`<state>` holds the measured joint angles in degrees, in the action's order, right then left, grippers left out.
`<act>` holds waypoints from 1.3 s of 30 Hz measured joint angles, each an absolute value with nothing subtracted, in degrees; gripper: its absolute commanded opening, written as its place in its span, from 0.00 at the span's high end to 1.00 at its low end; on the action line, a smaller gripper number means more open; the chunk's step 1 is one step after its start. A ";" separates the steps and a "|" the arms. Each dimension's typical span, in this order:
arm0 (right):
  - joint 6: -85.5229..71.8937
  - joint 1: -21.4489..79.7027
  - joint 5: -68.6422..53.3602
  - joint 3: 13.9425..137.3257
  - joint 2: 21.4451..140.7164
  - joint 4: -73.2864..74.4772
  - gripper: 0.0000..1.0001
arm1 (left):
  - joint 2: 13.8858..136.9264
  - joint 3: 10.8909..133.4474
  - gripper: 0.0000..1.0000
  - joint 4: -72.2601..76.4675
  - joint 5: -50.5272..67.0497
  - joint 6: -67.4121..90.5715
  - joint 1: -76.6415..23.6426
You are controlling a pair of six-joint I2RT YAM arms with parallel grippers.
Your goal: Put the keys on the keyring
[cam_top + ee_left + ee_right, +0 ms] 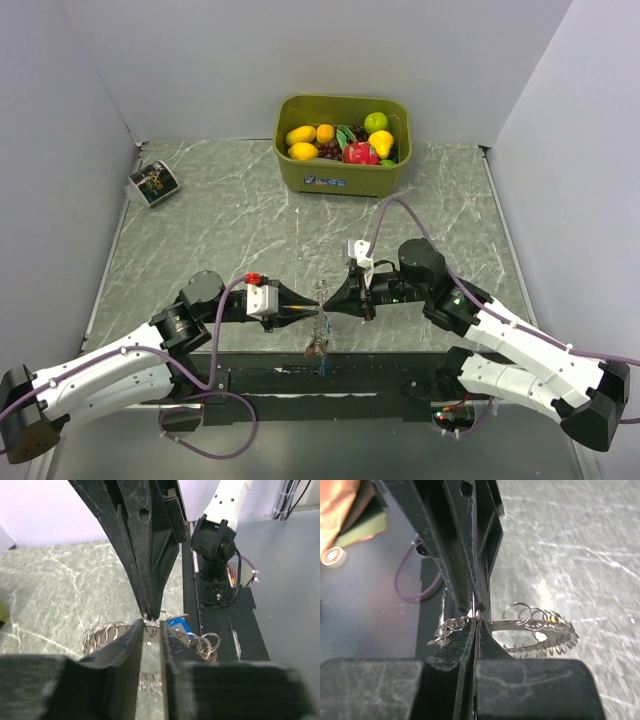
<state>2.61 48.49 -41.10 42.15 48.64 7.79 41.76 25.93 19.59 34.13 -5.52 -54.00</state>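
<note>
Where the two arms meet above the near part of the marble table, the top camera shows the left gripper and the right gripper tip to tip. The keyring hangs between them, with the keys bunched at its lower end.

From the left wrist, the left gripper has its jaws a narrow way apart, with a bit of the ring's metal in the gap. I cannot tell if they press it. A blue key lies just behind.

From the right wrist, the right gripper is fully closed and pinches the keyring, whose small wire loops spread to the right.
</note>
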 measured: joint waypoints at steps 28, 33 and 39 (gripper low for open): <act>5.87 48.49 -38.74 43.07 50.28 13.91 1.00 | 49.71 31.55 0.99 10.02 33.10 -9.91 -54.68; 6.07 48.49 -38.81 43.07 50.28 13.91 0.91 | 49.71 31.64 0.99 10.04 33.10 -9.67 -54.68; 5.54 48.49 -38.48 42.94 49.30 13.06 0.74 | 47.92 29.78 0.99 13.30 33.04 -8.29 -54.70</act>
<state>5.54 48.49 -38.48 42.94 49.30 13.06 47.92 29.78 13.30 33.04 -8.29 -54.70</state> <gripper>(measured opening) 0.215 0.023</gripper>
